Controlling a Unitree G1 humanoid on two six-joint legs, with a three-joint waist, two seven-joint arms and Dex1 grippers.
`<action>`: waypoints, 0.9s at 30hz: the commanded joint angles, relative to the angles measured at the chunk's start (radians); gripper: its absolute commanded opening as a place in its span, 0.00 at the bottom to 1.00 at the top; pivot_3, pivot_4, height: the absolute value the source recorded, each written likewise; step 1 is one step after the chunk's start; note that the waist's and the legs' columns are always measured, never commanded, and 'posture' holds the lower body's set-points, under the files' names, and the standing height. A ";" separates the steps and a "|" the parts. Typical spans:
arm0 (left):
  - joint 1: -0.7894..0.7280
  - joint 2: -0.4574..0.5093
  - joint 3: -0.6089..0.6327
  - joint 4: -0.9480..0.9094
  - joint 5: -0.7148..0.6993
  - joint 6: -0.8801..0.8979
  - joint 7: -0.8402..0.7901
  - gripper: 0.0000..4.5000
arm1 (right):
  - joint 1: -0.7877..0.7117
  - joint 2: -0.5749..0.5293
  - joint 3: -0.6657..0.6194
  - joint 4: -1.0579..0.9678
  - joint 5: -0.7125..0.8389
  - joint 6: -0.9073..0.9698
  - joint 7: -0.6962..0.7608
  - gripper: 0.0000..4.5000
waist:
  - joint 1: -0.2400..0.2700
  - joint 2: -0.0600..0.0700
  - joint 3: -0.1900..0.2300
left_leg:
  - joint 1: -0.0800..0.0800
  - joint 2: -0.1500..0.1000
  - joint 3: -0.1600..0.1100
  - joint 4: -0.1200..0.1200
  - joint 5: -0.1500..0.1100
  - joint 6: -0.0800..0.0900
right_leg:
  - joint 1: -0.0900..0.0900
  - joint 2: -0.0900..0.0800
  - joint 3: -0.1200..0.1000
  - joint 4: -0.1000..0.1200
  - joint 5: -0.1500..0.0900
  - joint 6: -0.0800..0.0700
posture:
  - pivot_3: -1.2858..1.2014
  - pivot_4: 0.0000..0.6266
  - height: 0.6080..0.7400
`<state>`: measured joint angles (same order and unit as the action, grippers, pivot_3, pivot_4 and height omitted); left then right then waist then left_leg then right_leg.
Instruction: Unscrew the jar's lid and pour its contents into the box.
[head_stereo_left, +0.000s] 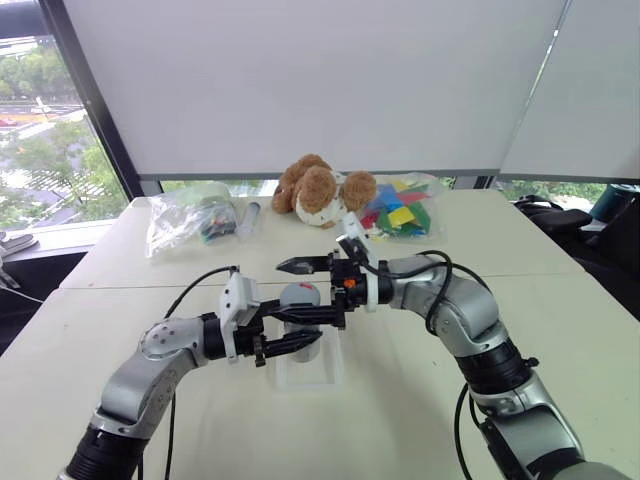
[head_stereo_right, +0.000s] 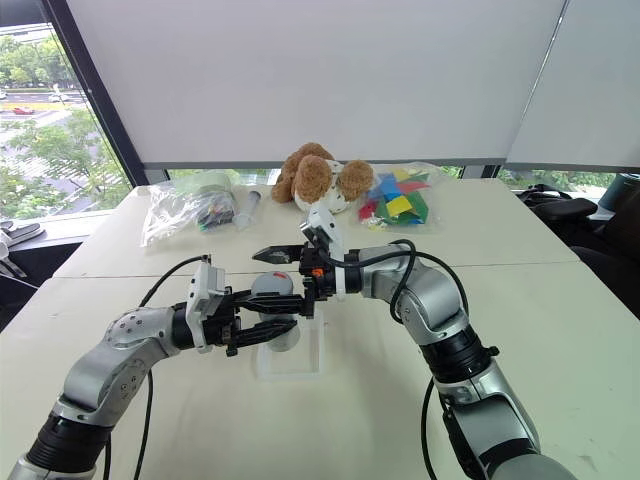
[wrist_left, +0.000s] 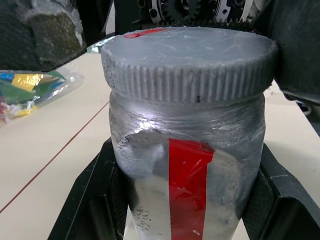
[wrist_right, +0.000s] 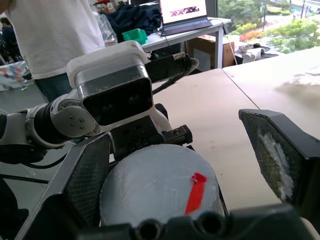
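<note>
Clamping the jar (wrist_left: 187, 165) by its body, left gripper (head_stereo_left: 290, 333) is about half open; looks light, slick. Right gripper (head_stereo_left: 318, 290) wide open around the ribbed lid (wrist_left: 190, 62): grab there.

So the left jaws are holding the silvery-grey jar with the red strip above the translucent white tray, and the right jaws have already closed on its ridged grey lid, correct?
Not quite: the right gripper is open around the lid, as the right wrist view shows.

Lighting: soft daylight is entering through the rear windows (head_stereo_left: 60, 150), evenly brightening the pale tabletop (head_stereo_left: 560, 330); faint shadows are falling; wrist close-ups are blurring at the edges.
</note>
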<state>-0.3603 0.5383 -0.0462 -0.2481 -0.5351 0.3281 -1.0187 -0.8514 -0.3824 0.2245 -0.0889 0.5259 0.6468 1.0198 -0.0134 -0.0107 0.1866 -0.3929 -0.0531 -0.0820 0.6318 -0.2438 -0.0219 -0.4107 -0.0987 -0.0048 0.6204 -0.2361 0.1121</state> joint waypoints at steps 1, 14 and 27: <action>-0.004 0.001 0.012 -0.046 -0.017 -0.008 -0.004 0.49 | 0.003 -0.043 -0.062 0.013 0.000 -0.021 0.015 0.99 | 0.000 0.000 0.000 | 0.000 0.000 0.000 0.000 0.000 0.000 | 0.000 0.000 0.000 0.000 0.000 0.000 | 0.52 0.24 1.00; -0.011 0.004 0.014 -0.042 -0.017 -0.008 -0.004 0.49 | 0.058 -0.110 -0.102 -0.010 0.053 0.003 0.066 0.99 | 0.000 0.000 0.000 | 0.000 0.000 0.000 0.000 0.000 0.000 | 0.000 0.000 0.000 0.000 0.000 0.000 | 0.52 0.24 1.00; 0.000 0.011 0.017 -0.048 -0.020 -0.005 -0.009 0.49 | 0.039 -0.109 -0.129 -0.118 0.167 0.087 0.081 0.99 | 0.000 0.000 0.000 | 0.000 0.000 0.000 0.000 0.000 0.000 | 0.000 0.000 0.000 0.000 0.000 0.000 | 0.52 0.24 1.00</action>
<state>-0.3601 0.5396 -0.0331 -0.2823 -0.5571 0.3235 -1.0248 -0.7668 -0.5117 0.1134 -0.1376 0.6513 0.7349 1.1109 -0.0138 -0.0107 0.1866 -0.3929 -0.0527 -0.0820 0.6317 -0.2438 -0.0219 -0.4105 -0.0987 -0.0047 0.6202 -0.2361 0.1121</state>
